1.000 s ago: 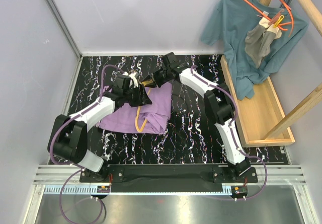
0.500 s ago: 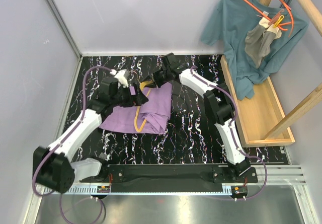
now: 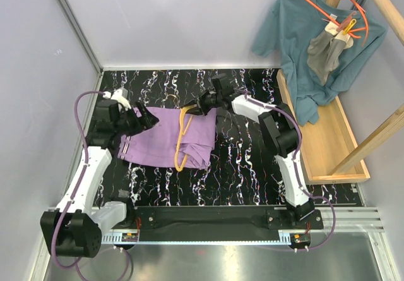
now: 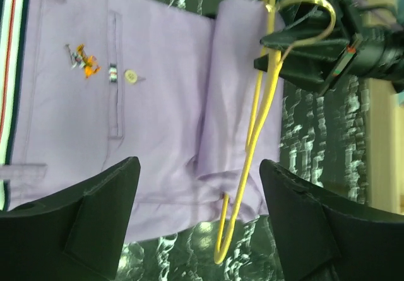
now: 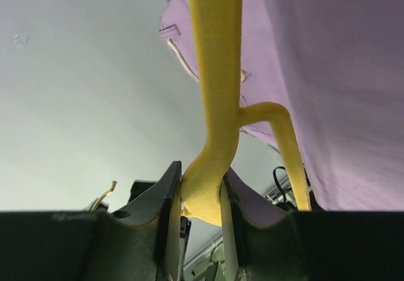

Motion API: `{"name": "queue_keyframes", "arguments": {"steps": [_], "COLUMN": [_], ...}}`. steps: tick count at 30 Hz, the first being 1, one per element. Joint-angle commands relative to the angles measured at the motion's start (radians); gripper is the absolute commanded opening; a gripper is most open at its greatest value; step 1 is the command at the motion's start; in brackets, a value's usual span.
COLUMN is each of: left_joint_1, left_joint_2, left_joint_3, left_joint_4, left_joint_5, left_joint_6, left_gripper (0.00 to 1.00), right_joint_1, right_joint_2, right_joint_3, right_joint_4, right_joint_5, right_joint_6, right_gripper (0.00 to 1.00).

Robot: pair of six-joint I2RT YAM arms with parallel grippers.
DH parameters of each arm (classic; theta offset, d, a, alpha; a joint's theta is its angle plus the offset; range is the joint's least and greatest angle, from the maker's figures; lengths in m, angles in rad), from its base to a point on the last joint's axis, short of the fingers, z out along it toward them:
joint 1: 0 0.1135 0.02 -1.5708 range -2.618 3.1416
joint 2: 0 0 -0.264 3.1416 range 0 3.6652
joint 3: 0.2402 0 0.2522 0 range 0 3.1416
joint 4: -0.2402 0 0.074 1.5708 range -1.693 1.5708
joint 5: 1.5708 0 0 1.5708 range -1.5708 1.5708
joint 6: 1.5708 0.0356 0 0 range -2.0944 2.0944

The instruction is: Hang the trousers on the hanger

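Two arms, two jobs. R gripper sits at the 12 o'clock end of the hanger. Its jaws are nearly closed and pinch the yellow neck just below the hook. In the R wrist view both pads press tight on the plastic. Prob. reason: pin the frame so it can't skate on the table while cloth is worked over it.

L gripper is spread wide w/ nothing in it. It hovers over the 10 o'clock corner of the trousers, near the striped waistband, and looks free to regrasp or smooth.

The trousers lie flat, left of table centre, waist toward 9 o'clock and the folded leg end toward 3 o'clock. The hanger runs approx. 12 to 6 along that 3 o'clock edge. In the L wrist view a fold of leg covers part of the frame, and the yellow bar comes out from under the cloth near 6 o'clock. So the legs look threaded through and doubled over the bar.

Judgement: draping is mostly done. Risk on a lift is uneven cloth each side of the bar, so it could slide off.
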Motion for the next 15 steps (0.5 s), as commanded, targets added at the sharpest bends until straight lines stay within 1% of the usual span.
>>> {"name": "queue_keyframes", "arguments": {"steps": [1, 2, 4, 5, 6, 7, 8, 10, 11, 12, 13, 14, 15], "left_joint_1": [0.091, 0.111, 0.128, 0.128, 0.127, 0.128, 0.122, 0.09, 0.076, 0.04, 0.024, 0.012, -0.007], "left_joint_2": [0.031, 0.043, 0.123, 0.164, 0.199, 0.253, 0.269, 0.313, 0.328, 0.347, 0.379, 0.394, 0.407], "left_joint_3": [-0.027, -0.07, -0.084, -0.081, -0.087, -0.093, -0.104, -0.092, -0.081, -0.061, -0.051, -0.043, -0.037], "left_joint_4": [0.176, 0.221, 0.305, 0.326, 0.346, 0.399, 0.427, 0.412, 0.403, 0.39, 0.38, 0.361, 0.343], "left_joint_5": [0.225, 0.321, 0.421, 0.511, 0.55, 0.581, 0.614, 0.603, 0.584, 0.58, 0.569, 0.52, 0.494], "left_joint_6": [-0.06, -0.084, -0.115, -0.12, -0.15, -0.17, -0.186, -0.172, -0.166, -0.166, -0.169, -0.172, -0.178], "left_gripper": [0.8, 0.8, 0.8, 0.81, 0.81, 0.81, 0.82, 0.83, 0.84, 0.84, 0.84, 0.84, 0.84], "right_joint_1": [-0.036, -0.042, -0.051, -0.058, -0.059, -0.064, -0.064, -0.065, -0.064, -0.067, -0.067, -0.067, -0.067], "right_joint_2": [-0.068, -0.075, -0.086, -0.095, -0.098, -0.104, -0.106, -0.104, -0.101, -0.101, -0.103, -0.1, -0.1], "right_joint_3": [-0.023, -0.025, -0.049, -0.072, -0.085, -0.101, -0.118, -0.167, -0.186, -0.216, -0.23, -0.239, -0.25], "right_joint_4": [0.197, 0.227, 0.256, 0.302, 0.321, 0.341, 0.4, 0.491, 0.611, 0.666, 0.709, 0.77, 0.787], "right_joint_5": [-0.119, -0.148, -0.173, -0.202, -0.214, -0.231, -0.239, -0.26, -0.262, -0.265, -0.266, -0.269, -0.274], "right_joint_6": [0.014, 0.014, 0.013, 0.022, 0.028, 0.035, 0.049, 0.11, 0.141, 0.195, 0.215, 0.23, 0.246], "right_gripper": [0.02, 0.01, 0.0, 0.0, 0.0, 0.0, 0.0, 0.0, 0.0, 0.0, 0.0, 0.0, 0.0]}}
